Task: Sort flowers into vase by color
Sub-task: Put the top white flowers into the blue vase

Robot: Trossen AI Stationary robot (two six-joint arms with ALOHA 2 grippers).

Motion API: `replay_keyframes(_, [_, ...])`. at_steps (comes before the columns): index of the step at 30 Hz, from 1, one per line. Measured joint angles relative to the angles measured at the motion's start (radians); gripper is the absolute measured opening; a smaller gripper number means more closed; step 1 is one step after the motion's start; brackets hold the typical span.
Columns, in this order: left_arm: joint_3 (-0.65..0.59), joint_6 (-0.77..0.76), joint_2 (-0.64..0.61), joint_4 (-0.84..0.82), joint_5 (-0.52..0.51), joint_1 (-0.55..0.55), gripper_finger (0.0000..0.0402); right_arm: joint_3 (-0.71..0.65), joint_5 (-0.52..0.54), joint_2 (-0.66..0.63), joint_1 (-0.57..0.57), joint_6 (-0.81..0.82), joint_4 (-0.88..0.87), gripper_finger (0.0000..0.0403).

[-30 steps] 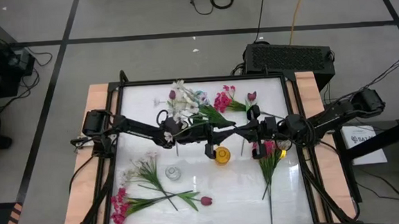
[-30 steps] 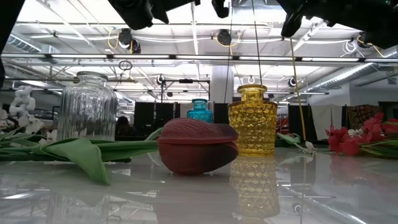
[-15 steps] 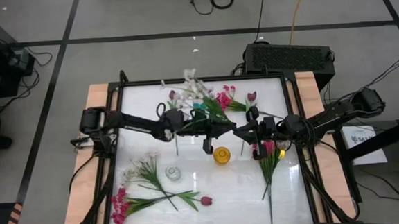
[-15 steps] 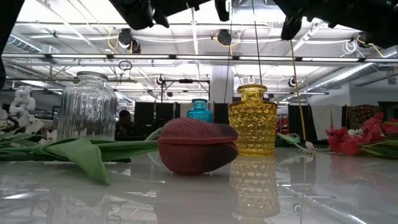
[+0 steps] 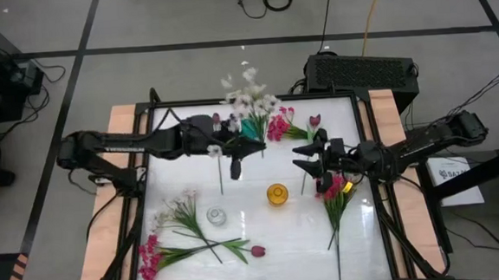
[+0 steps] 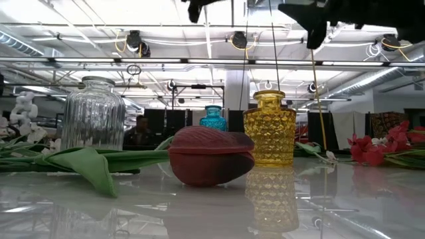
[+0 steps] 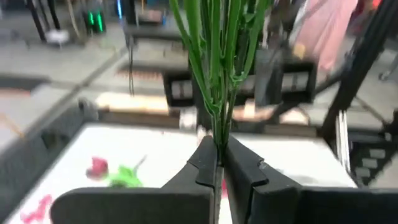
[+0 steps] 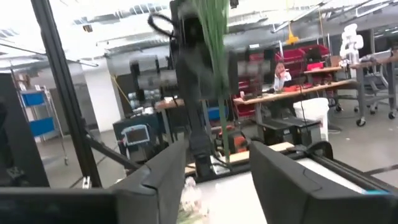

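Note:
My left gripper (image 5: 254, 145) is over the table's far middle, shut on a spray of small white-pink blossoms (image 5: 247, 97) with green stems (image 7: 217, 74). My right gripper (image 5: 304, 158) stands open to its right, nothing between its fingers (image 8: 214, 180). A yellow vase (image 5: 277, 193), a clear vase (image 5: 216, 216) and a teal vase (image 6: 214, 117) stand on the table. A maroon tulip (image 6: 211, 155) lies on its side near the front. Magenta blooms (image 5: 277, 123) lie at the far middle. My left gripper pinches the spray's bundled green stems (image 7: 217, 146) between its two fingers, low on the stems. The fingers come nearly level from the table's left and lie across the stems. The spray stands upright above the fingers, lifted clear of the table.
More flowers lie around: a white spray (image 5: 180, 209) and magenta blooms (image 5: 148, 259) at the front left, a bunch (image 5: 335, 195) at the right, a tulip (image 5: 315, 120) at the far right. The table has a raised dark frame (image 5: 247, 99).
My left gripper has drawn back toward the table's left and far edge, tipping from pointing down to nearly level; the white-pink spray went with it and now stands upright. My right gripper has opened and let go of the stem, staying in place.

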Motion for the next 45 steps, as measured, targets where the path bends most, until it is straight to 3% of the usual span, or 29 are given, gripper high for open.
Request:
replay_keyframes(13, [-0.001, -0.015, 0.038, -0.073, -0.004, -0.112, 0.0013, 0.297, -0.012, 0.212, 0.010, -0.009, -0.253, 0.0199])
replay_keyframes(24, [-0.002, -0.021, 0.059, -0.186, -0.050, -0.118, 0.0013, 0.326, -0.043, 0.233, 0.010, -0.048, -0.226, 0.0199])
replay_keyframes(37, [0.000, -0.024, 0.102, -0.147, -0.053, -0.122, 0.0013, 0.326, -0.038, 0.233, 0.009, -0.079, -0.217, 0.0198])
replay_keyframes(40, [0.000, -0.024, 0.102, -0.147, -0.053, -0.124, 0.0013, 0.326, -0.038, 0.233, 0.009, -0.080, -0.217, 0.0185])
replay_keyframes(45, [0.000, -0.024, 0.102, -0.147, -0.054, -0.124, 0.0013, 0.326, -0.038, 0.233, 0.005, -0.065, -0.219, 0.0122])
